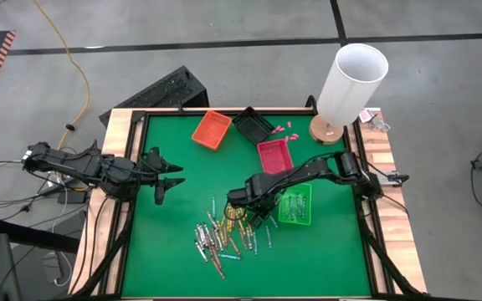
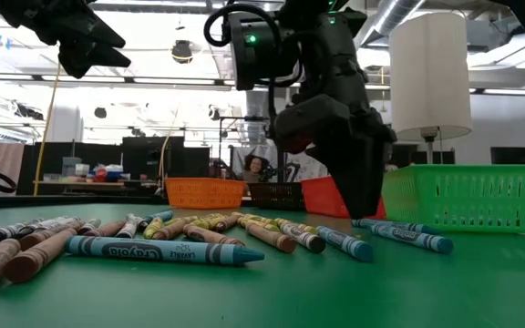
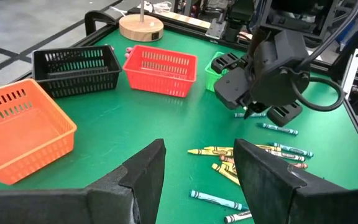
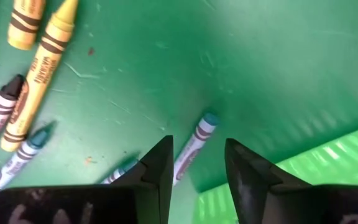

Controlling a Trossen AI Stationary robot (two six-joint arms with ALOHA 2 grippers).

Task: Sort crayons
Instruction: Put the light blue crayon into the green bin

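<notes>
A green-topped bench (image 1: 166, 251) with a wooden rim stands on a grey workshop floor, a white-shaded lamp (image 1: 351, 84) at its far right corner. Four small baskets sit toward the back: an orange basket (image 1: 211, 129), a black basket (image 1: 252, 124), a red basket (image 1: 274, 155) and a green basket (image 1: 295, 203), the last nearest the work. The crayons (image 1: 224, 234) lie scattered in a loose heap near the front middle of the bench, with a few stragglers just beside the green basket.

The right claw (image 4: 197, 163) is low over the mat at the edge of the heap, fingers parted and empty, straddling the line of a blue-tipped crayon (image 4: 194, 144) that lies next to the green basket's wall. The step in hand looks like the pick of that one crayon. The next move calls for settling the last bit down so both fingers bracket the stick across its width, closing without nudging the neighbouring crayon, then lifting clear before carrying it to its basket.

The left claw (image 3: 197, 163) waits released above the left side of the bench, holding nothing.
</notes>
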